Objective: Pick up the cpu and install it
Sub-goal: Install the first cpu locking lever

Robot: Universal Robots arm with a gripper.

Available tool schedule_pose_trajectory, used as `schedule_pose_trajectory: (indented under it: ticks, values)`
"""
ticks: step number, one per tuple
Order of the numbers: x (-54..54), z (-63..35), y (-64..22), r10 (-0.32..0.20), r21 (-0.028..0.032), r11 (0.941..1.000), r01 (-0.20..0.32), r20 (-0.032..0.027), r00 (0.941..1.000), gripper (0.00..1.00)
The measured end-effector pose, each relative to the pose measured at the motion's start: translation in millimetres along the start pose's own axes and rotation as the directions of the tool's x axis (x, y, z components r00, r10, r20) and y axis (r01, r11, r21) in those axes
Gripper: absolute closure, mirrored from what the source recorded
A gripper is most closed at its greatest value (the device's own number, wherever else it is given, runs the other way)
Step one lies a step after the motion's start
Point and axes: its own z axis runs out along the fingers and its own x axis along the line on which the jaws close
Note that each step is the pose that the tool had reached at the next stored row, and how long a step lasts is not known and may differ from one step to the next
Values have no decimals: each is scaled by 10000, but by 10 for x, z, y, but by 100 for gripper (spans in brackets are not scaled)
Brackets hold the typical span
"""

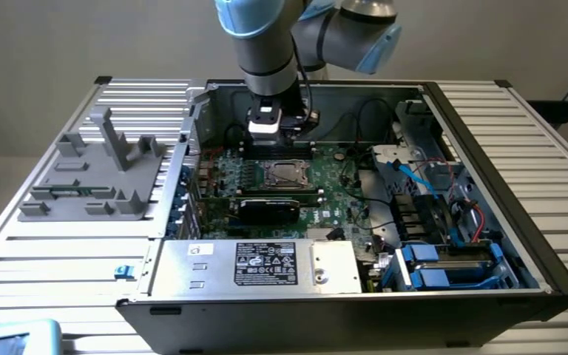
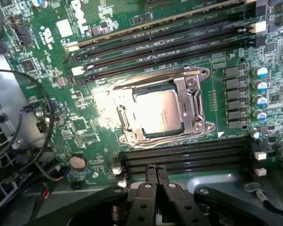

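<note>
Slatted metal tabletop (image 1: 57,251) carries an open computer case (image 1: 521,259) with a green circuit board (image 1: 339,203) inside, and a gray plastic rack (image 1: 97,177) sits at the exterior view's left. Above the board's far edge hangs the arm's gripper (image 1: 264,137). The chip (image 1: 286,173) lies in its socket (image 1: 285,163) on the board.

From the wrist, the gripper (image 2: 156,176) is clenched with nothing between its fingers. The chip (image 2: 159,112) rests flat inside the socket's metal frame (image 2: 192,101), between rows of black memory slots (image 2: 188,153).
</note>
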Motion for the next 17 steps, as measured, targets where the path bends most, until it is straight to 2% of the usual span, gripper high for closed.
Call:
schedule_pose_trajectory:
  ticks: [2,4,5,7,10,12,14,17]
  values:
    - [-1,2,-5,7,-176,9998,-4,169,9999,89]
    - [-3,3,-9,13,-389,9992,0,325,9995,89]
    - [-3,3,-9,10,-531,9986,10,375,9993,89]
    - [-2,2,-9,-24,-859,9963,59,411,9992,89]
    - [-2,2,-9,-68,-1411,9899,133,466,9989,89]
    - [-2,-1,-10,-75,-1676,9857,162,524,9986,89]
    - [0,-21,-17,-79,-1830,9830,178,549,9985,89]
    - [10,-82,-40,-88,-1972,9802,197,560,9984,89]
